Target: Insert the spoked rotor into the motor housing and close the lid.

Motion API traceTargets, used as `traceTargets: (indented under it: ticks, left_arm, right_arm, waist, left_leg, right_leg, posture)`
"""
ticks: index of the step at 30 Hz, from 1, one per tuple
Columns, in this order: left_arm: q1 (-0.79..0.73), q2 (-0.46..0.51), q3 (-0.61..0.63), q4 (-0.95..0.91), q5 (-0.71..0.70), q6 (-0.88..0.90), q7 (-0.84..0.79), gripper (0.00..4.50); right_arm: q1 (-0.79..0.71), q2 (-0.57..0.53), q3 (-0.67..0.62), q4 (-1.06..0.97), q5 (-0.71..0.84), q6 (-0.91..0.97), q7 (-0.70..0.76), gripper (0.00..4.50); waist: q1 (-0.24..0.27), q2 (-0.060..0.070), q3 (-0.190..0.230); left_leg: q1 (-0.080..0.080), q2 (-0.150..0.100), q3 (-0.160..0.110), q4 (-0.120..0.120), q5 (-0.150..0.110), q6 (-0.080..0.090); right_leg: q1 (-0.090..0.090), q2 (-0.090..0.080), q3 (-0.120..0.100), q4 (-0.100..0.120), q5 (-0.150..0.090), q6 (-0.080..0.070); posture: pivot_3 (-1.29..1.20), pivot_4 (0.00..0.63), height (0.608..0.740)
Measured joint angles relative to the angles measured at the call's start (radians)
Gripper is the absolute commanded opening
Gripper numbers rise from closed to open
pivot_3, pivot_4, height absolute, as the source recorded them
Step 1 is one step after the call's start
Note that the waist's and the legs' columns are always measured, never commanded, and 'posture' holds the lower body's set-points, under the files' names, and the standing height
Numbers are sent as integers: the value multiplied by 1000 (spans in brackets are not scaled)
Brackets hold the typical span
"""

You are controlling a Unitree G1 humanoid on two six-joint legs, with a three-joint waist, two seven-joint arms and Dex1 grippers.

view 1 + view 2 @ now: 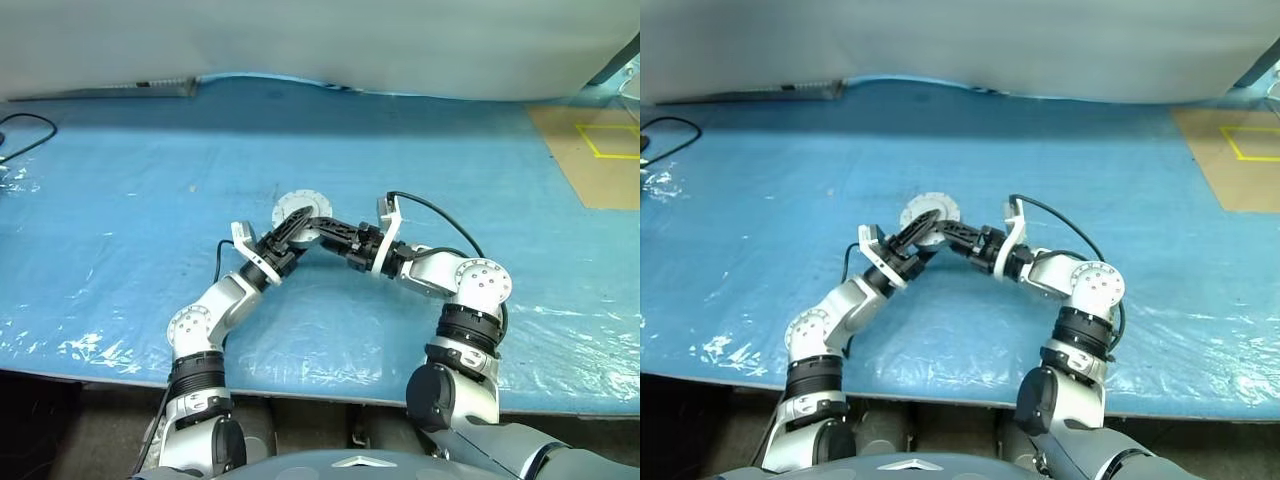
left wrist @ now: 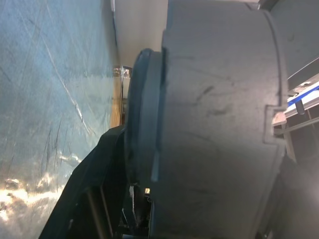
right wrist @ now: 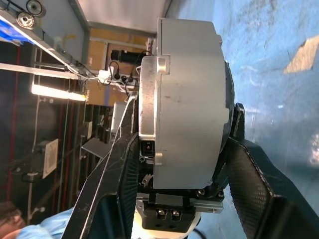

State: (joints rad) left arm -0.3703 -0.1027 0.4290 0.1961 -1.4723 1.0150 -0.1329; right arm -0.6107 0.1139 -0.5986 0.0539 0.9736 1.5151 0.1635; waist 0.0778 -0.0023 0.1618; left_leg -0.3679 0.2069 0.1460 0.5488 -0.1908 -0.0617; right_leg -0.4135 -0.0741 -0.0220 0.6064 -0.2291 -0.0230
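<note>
Blue-sheeted tabletop point(image 1: 150, 180), with both arms meeting above its middle. Motor housing point(image 3: 187, 99) clamped between the fingers of the right pincer point(image 1: 322, 232), finned lid point(image 1: 300, 213) seated on its far face. Left pincer point(image 1: 290, 228) bracketing the lid edge, closure impossible to tell. Best to press squarely, keep rims aligned, avoid tilting.

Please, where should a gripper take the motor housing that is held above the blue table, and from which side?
Probably take the motor housing across its two flat end faces, coming in over the curved side wall, as the right gripper does now. It is a short drum: the flat ends give the jaws parallel surfaces, while the round wall could slip.
</note>
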Motion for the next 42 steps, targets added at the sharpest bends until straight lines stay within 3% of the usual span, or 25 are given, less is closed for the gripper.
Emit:
traceTargets:
  ticks: [2,4,11,16,20,26,31,38,42]
  left_arm:
    - [-14,20,9,23,8,-34,6,2389]
    - [-23,34,21,42,10,-61,6,2381]
    - [-123,107,39,150,55,-114,-31,2381]
    - [-188,153,42,243,126,-144,-81,2381]
    - [-269,207,37,381,250,-224,-130,2381]
    - [-479,289,40,741,454,-390,-230,2381]
    - [-664,318,69,1030,584,-586,-232,2381]
    - [-725,318,134,1149,678,-697,-140,2381]
    - [-729,318,157,1146,714,-702,-88,3784]
  right_arm:
    - [26,-16,31,-32,1,-25,19,3826]
    - [54,-44,54,-43,0,-44,35,4486]
    - [156,-225,235,-112,-81,-202,151,4500]
    - [191,-283,378,-140,-199,-388,224,4500]
    - [200,-323,527,-142,-366,-559,226,4500]
    - [217,-365,731,-104,-597,-761,227,4500]
    - [226,-365,773,-82,-679,-828,226,4500]
    - [257,-367,765,-105,-708,-843,225,4500]
    - [280,-367,757,-123,-717,-838,221,4500]
  waist:
    - [-1,0,0]
    - [1,0,0]
    - [12,0,0]
    - [15,0,0]
    - [15,0,0]
    - [19,-2,1]
    - [20,-6,4]
    - [19,-7,4]
    - [18,-7,4]
  left_leg:
    - [0,0,0,0,0,0]
    - [0,0,0,1,0,0]
    - [0,0,-1,5,0,0]
    - [0,0,-1,7,0,0]
    - [-1,0,-2,10,0,0]
    - [-3,-1,-4,12,0,0]
    - [-5,-2,-8,14,0,0]
    - [-5,-1,-11,14,0,0]
    - [0,-1,-11,14,0,0]
  right_leg:
    - [0,0,0,0,0,0]
    - [1,0,0,0,0,0]
    - [3,0,0,0,1,2]
    - [3,0,0,1,2,2]
    - [3,0,0,1,2,2]
    - [3,0,0,1,3,3]
    - [3,0,-2,1,4,4]
    - [5,0,-4,1,4,3]
    - [10,0,-4,1,4,3]
  posture:
    - [0,150,740]
    - [0,150,740]
    - [0,150,740]
    - [0,150,740]
    - [0,150,740]
    - [0,150,740]
    - [0,150,740]
    - [0,150,740]
    - [0,150,740]
